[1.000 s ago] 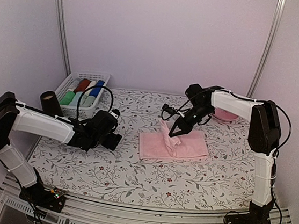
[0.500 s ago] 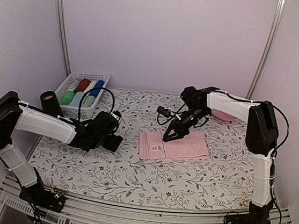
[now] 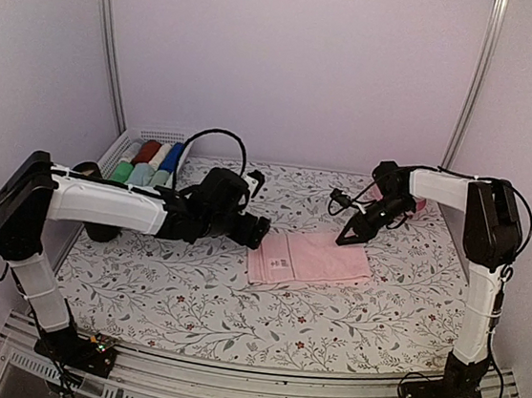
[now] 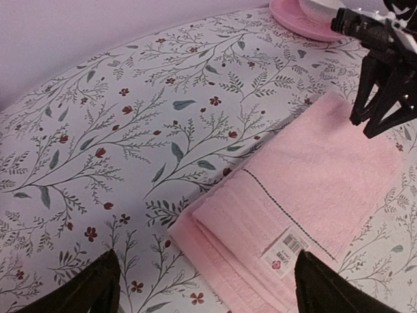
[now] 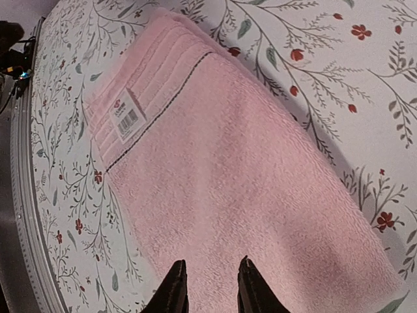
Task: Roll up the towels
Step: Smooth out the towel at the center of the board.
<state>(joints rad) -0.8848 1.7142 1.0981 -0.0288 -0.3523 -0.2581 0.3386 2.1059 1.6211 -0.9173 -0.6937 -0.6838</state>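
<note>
I see the pink towel [image 3: 307, 258] folded flat at centre of table [image 3: 188, 296] — L gripper [image 3: 258, 229] just beside its left end, fingers wide, empty. R gripper [image 3: 348, 237] hovers over the right end, fingers narrowly apart, gripping nothing.

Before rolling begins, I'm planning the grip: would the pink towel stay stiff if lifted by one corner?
Probably not: the pink towel is soft, folded cloth lying flat, so a lifted corner would likely droop and the layers open. Its fuzzy surface suggests it would drag rather than slide when pushed.
</note>
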